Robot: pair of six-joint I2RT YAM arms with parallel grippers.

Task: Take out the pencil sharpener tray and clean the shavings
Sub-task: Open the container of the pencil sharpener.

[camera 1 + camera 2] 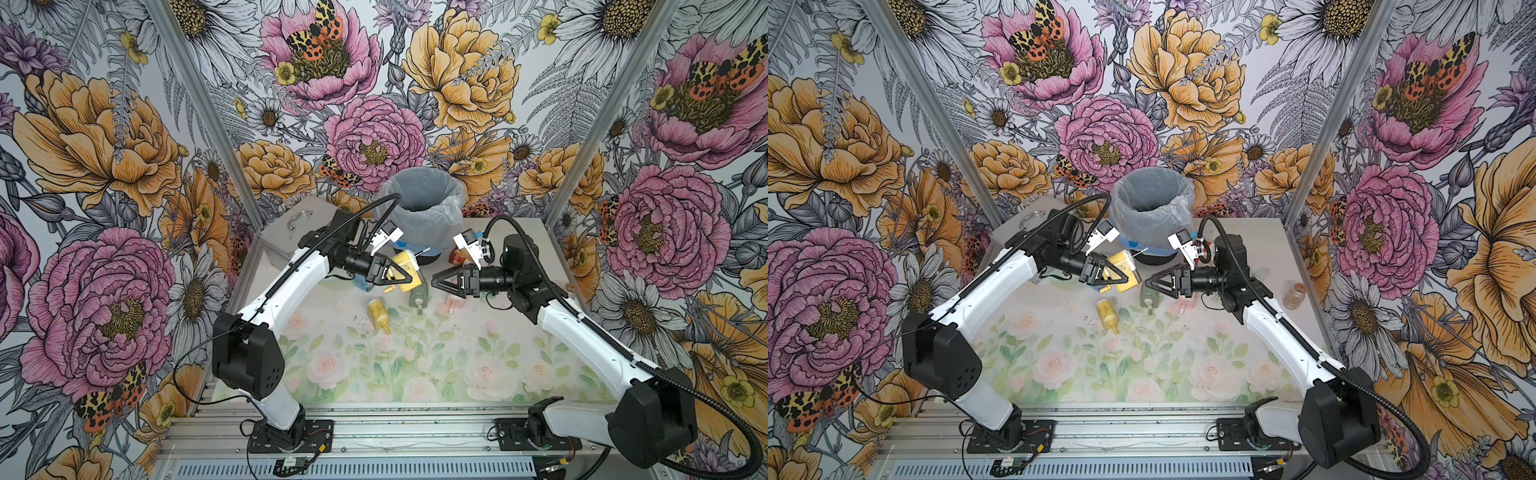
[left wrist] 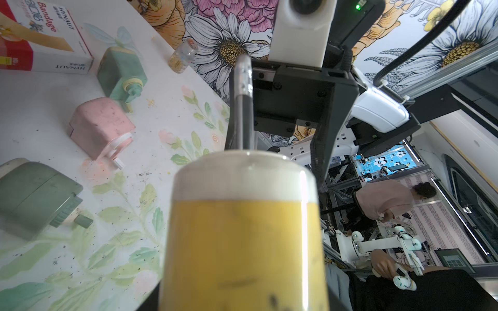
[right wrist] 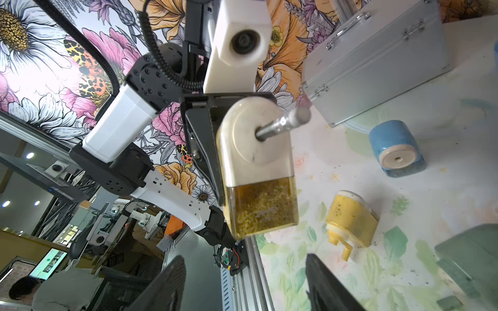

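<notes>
Left of the bin [image 1: 419, 199], a metal case [image 1: 282, 237] sits on the surface [image 1: 498, 332]. In front of the bin, the left gripper [image 1: 405, 279] has its jaws pinched on a yellow sharpener [image 1: 404, 264], held off the surface. The right wrist view shows its clear tray [image 3: 262, 207] seated in the body and packed with shavings [image 3: 258, 215]. Further forward of the bin, a small yellow sharpener [image 1: 378, 313] lies on its side, with a green one [image 1: 417, 296] and a pink one [image 1: 451, 305] to its right. Loose flecks [image 2: 142, 175] dot the surface around them. The right gripper [image 1: 434, 283], front-right of the bin, faces the held sharpener with jaws spread and nothing between them. A small jar [image 1: 1293, 296] stands well right of the bin.
</notes>
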